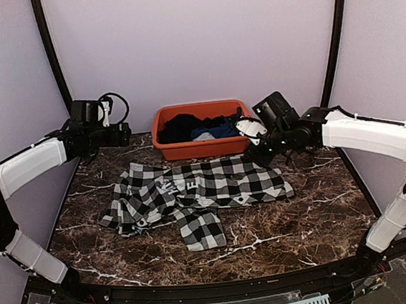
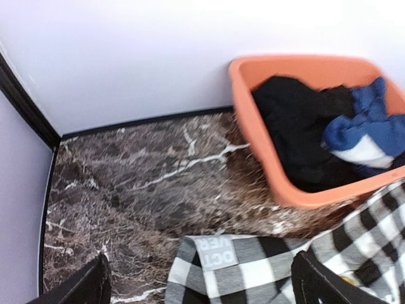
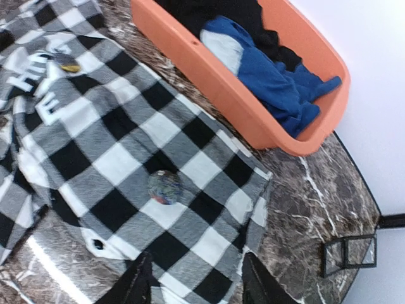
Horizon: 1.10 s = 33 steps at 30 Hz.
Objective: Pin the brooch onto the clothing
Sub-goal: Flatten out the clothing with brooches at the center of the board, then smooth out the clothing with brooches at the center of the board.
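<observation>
The checked shirt (image 1: 213, 183) lies spread flat in the middle of the marble table (image 1: 306, 214), with its black panel of white letters toward the left. A small round brooch (image 3: 164, 187) of many colours sits on the right part of the shirt; I cannot tell if it is pinned. The left gripper (image 2: 202, 285) hangs above the far left of the table, its jaws wide apart and empty. The right gripper (image 3: 196, 282) hangs over the far right corner of the shirt, its jaws partly apart, with nothing between them. Just behind the shirt stands an orange tub (image 1: 188, 150) holding a black garment (image 1: 183, 127) and a blue garment (image 1: 219, 130).
</observation>
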Motion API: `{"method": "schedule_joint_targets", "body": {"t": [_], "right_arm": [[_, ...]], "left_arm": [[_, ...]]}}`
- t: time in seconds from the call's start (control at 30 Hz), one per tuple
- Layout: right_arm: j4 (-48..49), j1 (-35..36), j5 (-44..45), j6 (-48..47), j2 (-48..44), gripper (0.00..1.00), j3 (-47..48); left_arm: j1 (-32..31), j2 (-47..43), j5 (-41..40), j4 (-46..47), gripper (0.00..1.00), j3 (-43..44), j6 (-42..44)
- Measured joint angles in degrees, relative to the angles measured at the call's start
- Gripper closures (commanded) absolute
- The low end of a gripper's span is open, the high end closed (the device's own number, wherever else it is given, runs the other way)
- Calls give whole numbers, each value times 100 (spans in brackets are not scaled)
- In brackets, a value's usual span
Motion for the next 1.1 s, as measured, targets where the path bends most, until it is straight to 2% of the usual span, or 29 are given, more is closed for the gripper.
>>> {"method": "schedule_joint_targets", "body": {"t": [0.13,0.27,0.47,0.63,0.83,1.1], "right_arm": [[632,348,-586,-70,-468,70,-793],[1084,354,-1097,-48,-236,74,-999],[1045,354,-1624,278,1198,77,-116],[726,348,-1884,765,1928,77,31],[225,201,-2267,1226,2074,77,17],[-70,-551,-2623,1585,2063,78,-358]], "left_arm": [[-542,-922,540,-85,18,-149,-131],[-1143,-765,1217,-162,30,-485,-326],[-1375,446,1888,-575,33,-951,-597],[-1375,953,2151,-774,34,-1060,-750],[-1375,1165,2262,-1239,34,-898,-640],[-1248,1569,2059,-2153,38,-319,348]]}}
